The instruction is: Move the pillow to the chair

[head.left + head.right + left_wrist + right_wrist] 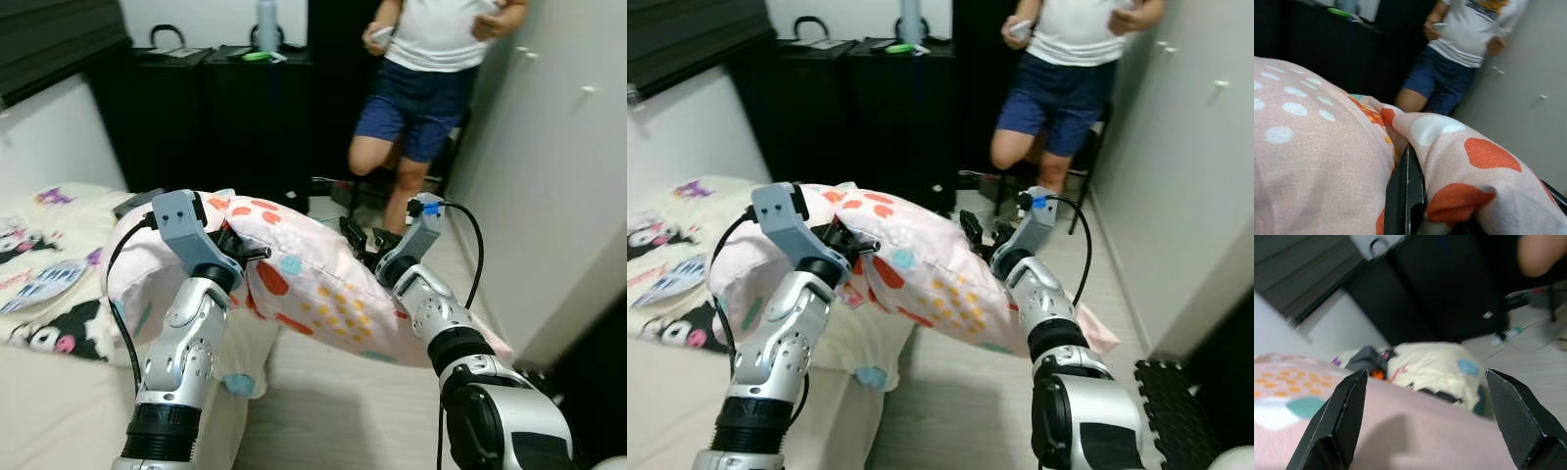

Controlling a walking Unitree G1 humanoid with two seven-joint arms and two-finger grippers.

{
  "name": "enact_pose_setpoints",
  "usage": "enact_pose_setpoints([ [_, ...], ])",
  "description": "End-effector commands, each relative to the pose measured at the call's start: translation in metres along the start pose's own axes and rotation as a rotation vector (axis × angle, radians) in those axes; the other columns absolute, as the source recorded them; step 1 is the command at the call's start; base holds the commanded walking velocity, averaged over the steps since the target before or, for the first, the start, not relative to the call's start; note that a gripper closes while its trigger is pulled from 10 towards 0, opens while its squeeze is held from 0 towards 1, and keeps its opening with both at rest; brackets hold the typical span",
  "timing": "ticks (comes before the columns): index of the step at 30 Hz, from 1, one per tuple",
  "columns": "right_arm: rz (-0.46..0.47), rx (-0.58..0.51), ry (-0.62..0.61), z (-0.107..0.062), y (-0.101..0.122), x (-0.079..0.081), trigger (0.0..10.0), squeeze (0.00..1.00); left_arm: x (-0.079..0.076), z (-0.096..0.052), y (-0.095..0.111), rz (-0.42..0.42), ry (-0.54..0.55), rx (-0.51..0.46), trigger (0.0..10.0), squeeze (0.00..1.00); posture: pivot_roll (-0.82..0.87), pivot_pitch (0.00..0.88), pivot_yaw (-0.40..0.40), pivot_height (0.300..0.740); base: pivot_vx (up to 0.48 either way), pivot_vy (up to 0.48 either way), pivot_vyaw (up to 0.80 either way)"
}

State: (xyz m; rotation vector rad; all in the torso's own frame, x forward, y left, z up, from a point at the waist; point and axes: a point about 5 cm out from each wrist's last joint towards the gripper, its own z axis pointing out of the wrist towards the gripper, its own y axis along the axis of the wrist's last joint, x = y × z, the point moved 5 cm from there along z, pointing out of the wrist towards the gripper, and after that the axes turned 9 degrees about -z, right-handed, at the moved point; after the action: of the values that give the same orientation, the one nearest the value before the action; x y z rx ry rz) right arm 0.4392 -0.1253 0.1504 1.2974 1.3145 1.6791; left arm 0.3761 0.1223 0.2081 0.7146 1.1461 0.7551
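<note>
two silver arms carry the pillow (313,279) between them, above the bed (59,392) edge.

left gripper (240,257) pinches a fold at 9 o'clock; right gripper (367,245), spread wide, presses the 3 o'clock side. long axis runs left-right. the chair is possibly behind the person (431,88), at 12 o'clock.

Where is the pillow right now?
In the left eye view, the pink spotted pillow is centre frame, held up between the left tool and right tool, beside the bed.
</note>
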Motion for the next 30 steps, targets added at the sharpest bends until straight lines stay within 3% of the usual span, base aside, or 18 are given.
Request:
enact_pose_setpoints([
  [1, -0.007, 0.019, 0.004, -0.0004, -0.0042, 0.0008, 10.0, 0.0, -0.0192, 0.0059, 0.019, 0.001, -0.076, -0.079, 10.0, 0.0, -0.13, 0.0, -0.003, 0.72, 0.0, 0.0, -0.66],
  [30, 0.008, 0.021, -0.006, -0.0004, -0.0079, 0.0023, 10.0, 0.0, -0.0136, 0.0046, 0.0242, 0.027, -0.052, -0.091, 10.0, 0.0, -0.12, 0.0, 0.008, 0.72, 0.0, 0.0, -0.65],
])
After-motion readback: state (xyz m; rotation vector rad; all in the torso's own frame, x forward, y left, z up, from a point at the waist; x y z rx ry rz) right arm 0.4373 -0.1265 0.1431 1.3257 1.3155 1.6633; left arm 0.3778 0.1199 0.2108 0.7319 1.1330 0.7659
